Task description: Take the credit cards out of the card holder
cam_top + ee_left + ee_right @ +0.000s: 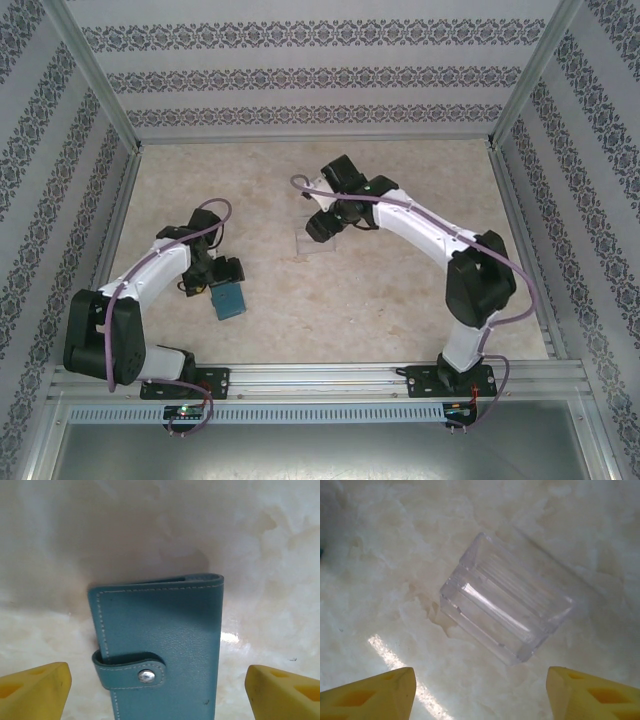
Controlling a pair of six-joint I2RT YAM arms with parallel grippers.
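The card holder [165, 625] is a teal-blue wallet lying folded shut on the marble table, its side tab [131, 672] fastened with a silver snap. In the top view the card holder [229, 301] lies near the left arm. My left gripper [158, 692] hovers open right over it, with one yellow finger [35, 692] on each side and neither touching the wallet. The left gripper [213, 283] sits over the wallet. The credit cards are hidden. My right gripper [480, 692] is open above a clear plastic box, mid-table at the right gripper [320, 228].
A clear plastic box [507, 600] lies tilted on the table just ahead of the right fingers [375, 695]; it shows faintly as the clear box [318, 243]. Patterned walls and metal posts [100, 90] enclose the table on three sides.
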